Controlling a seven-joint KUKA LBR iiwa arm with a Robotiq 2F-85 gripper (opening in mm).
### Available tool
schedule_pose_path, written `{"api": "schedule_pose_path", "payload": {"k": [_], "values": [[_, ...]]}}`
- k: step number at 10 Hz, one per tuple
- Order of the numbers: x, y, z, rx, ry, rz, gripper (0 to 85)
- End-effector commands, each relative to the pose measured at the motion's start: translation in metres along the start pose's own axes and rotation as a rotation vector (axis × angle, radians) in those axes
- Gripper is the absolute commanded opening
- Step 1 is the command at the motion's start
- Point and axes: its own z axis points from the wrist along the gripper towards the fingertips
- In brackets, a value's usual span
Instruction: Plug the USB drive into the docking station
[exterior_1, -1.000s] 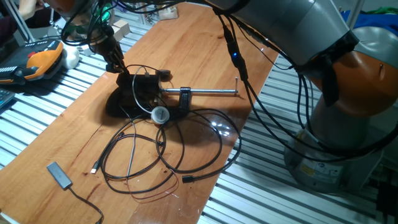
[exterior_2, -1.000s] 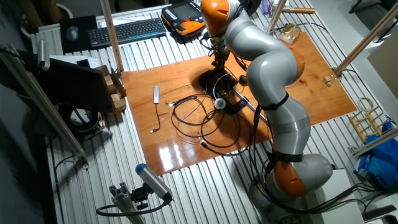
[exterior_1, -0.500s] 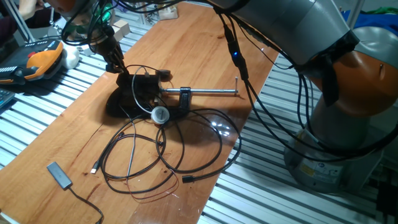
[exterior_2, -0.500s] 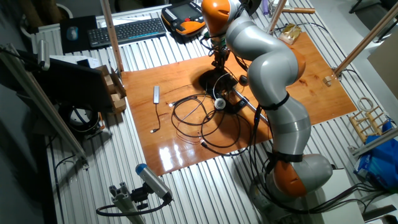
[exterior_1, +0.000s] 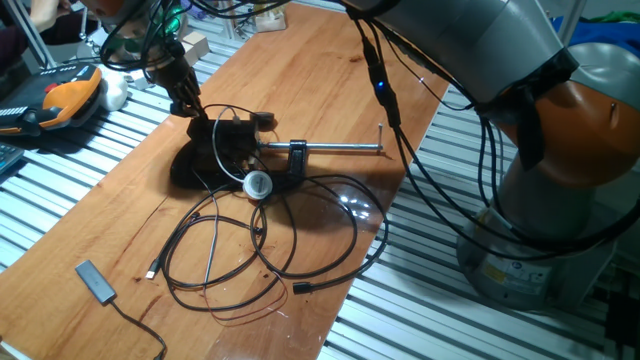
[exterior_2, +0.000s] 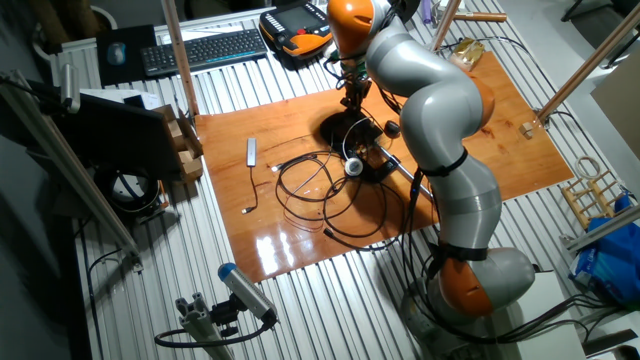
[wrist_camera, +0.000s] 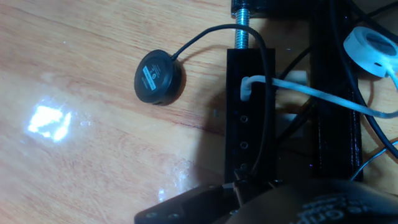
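one gripper (exterior_1: 188, 104) at docking station (wrist_camera: 249, 112)

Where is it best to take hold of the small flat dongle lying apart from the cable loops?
Grip the dongle across its two long sides, coming straight down from above: it lies flat on the table, with nothing crowding those sides.

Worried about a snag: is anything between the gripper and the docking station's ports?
A black cable runs down the docking station's face beside the open ports; a white cable is plugged in near the top. The gripper is close by it; the USB drive cannot be made out.
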Motion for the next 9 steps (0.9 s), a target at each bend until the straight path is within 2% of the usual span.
{"api": "schedule_pose_path", "payload": {"k": [1, 3, 5, 9], "values": [[-0.0006, 0.0009, -0.0019, -0.003, -0.006, -0.008, 0.0], [-0.0024, 0.0005, -0.0037, 0.000, -0.027, -0.024, 0.0], [-0.0032, 0.0002, -0.0039, 0.001, -0.030, -0.027, 0.0], [-0.0007, -0.0003, -0.0004, -0.001, -0.016, -0.029, 0.0]]}}
